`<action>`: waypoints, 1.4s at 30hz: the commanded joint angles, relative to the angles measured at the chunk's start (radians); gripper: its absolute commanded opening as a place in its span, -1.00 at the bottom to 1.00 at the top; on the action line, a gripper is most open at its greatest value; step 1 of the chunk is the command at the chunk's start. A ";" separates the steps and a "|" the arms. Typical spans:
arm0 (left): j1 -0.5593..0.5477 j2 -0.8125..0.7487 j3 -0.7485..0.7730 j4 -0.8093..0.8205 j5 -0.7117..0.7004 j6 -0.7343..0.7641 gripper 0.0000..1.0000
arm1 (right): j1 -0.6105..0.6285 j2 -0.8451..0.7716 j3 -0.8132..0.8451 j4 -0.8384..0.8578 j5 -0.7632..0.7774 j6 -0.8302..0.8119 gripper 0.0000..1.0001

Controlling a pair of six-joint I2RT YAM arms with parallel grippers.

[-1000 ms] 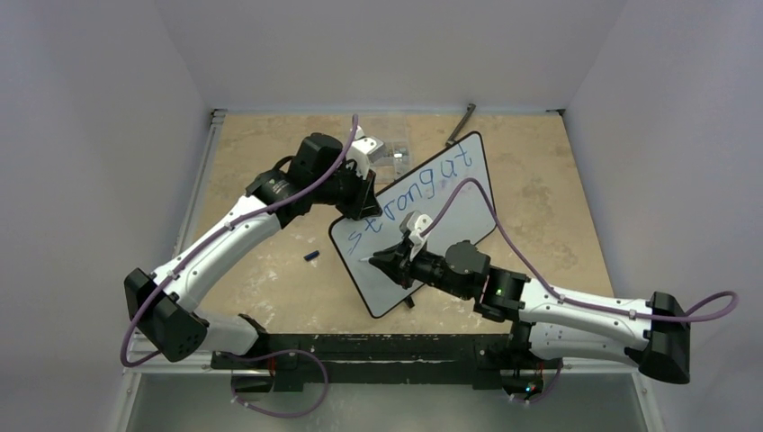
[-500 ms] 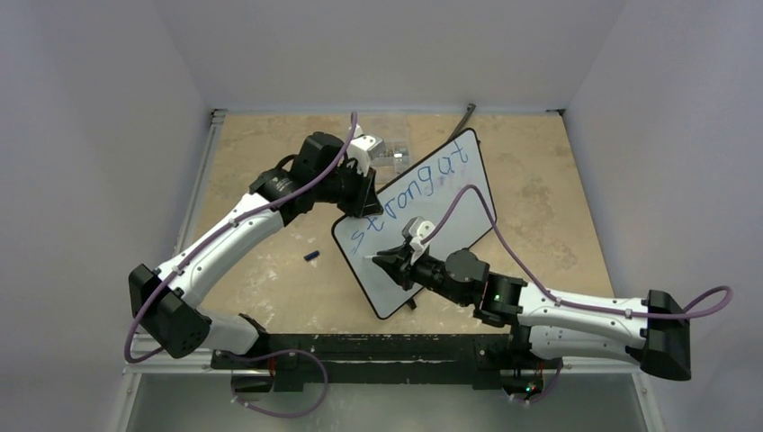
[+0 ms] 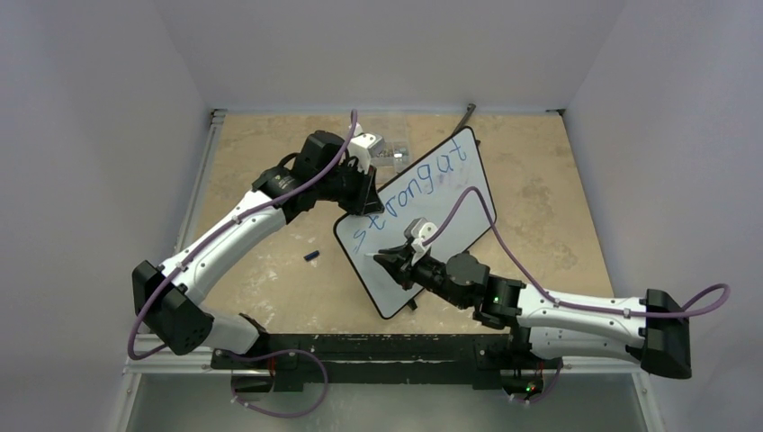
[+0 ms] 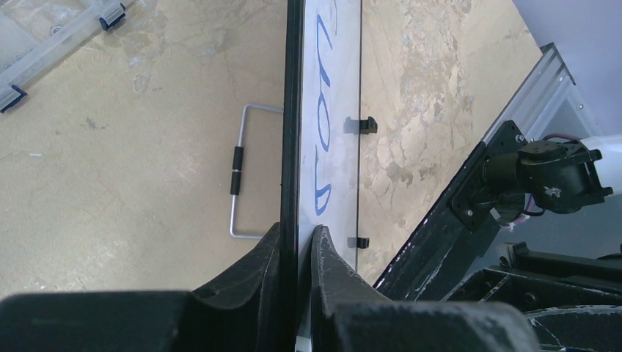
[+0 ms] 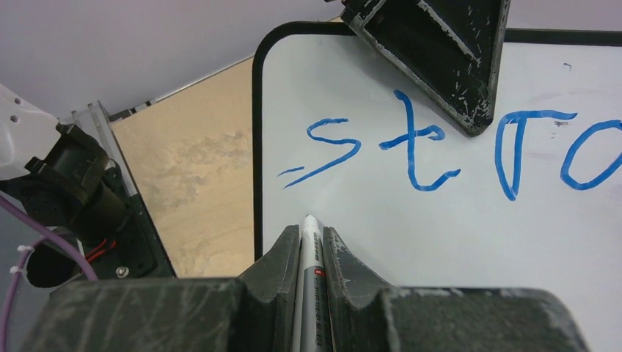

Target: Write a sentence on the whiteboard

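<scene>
The whiteboard lies slanted across the table's middle. The sentence on it is one blue row reading "strong at". My left gripper is shut on the board's far long edge, one finger on each face. In the left wrist view the whiteboard is seen nearly edge-on, with its blue lettering. My right gripper is shut on a grey marker. The marker's tip is at the whiteboard, just below the "s" of the sentence.
A small blue cap lies on the table left of the board. A clear plastic piece and a dark rod sit at the back. A wire stand lies behind the board, and two black clips sit on its near edge.
My right gripper has crept very slightly right with the marker and the board. The board and left gripper have shifted slightly. No new stroke shows.
</scene>
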 commanded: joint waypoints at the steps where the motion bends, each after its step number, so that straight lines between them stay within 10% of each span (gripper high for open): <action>1: 0.019 0.040 -0.018 -0.112 -0.280 0.128 -1.00 | 0.009 0.024 -0.009 0.038 0.042 -0.014 -1.00; 42: 0.020 0.037 -0.020 -0.112 -0.269 0.131 -1.00 | 0.060 0.003 -0.037 -0.036 0.154 0.037 -1.00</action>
